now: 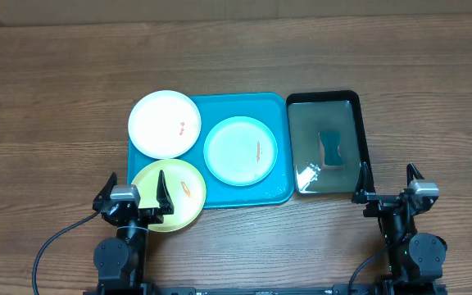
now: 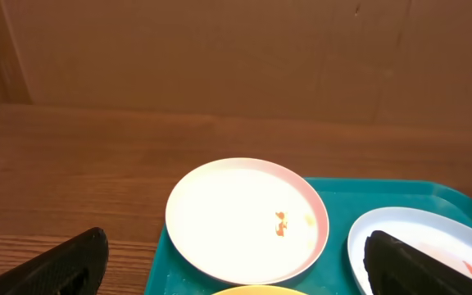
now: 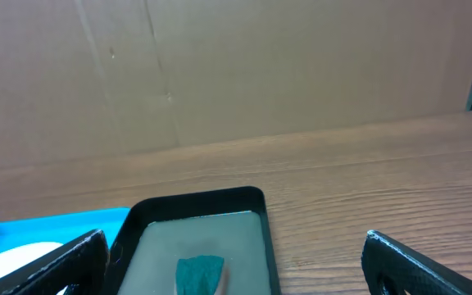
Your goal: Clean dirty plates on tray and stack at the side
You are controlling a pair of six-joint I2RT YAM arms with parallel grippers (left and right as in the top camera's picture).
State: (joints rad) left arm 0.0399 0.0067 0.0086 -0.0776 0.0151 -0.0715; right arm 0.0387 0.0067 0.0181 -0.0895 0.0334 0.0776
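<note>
Three plates rest on the teal tray [image 1: 272, 107]: a white plate [image 1: 164, 123] at its back left with orange specks, a pale cyan plate [image 1: 241, 150] in the middle with an orange streak, and a yellow-green plate [image 1: 177, 199] overhanging the front left corner. My left gripper [image 1: 136, 182] hovers open over the yellow-green plate's near edge, holding nothing. In the left wrist view the white plate [image 2: 244, 217] lies ahead between the open fingers [image 2: 64, 266], with the cyan plate [image 2: 420, 233] at right. My right gripper [image 1: 388, 174] stands open and empty just right of the black tray's front corner.
A glossy black tray [image 1: 360, 123] of water sits right of the teal tray, with a teal sponge [image 1: 332, 149] lying in it. The right wrist view shows that sponge [image 3: 199, 274] and the black rim [image 3: 195, 203]. Bare wooden table surrounds both trays.
</note>
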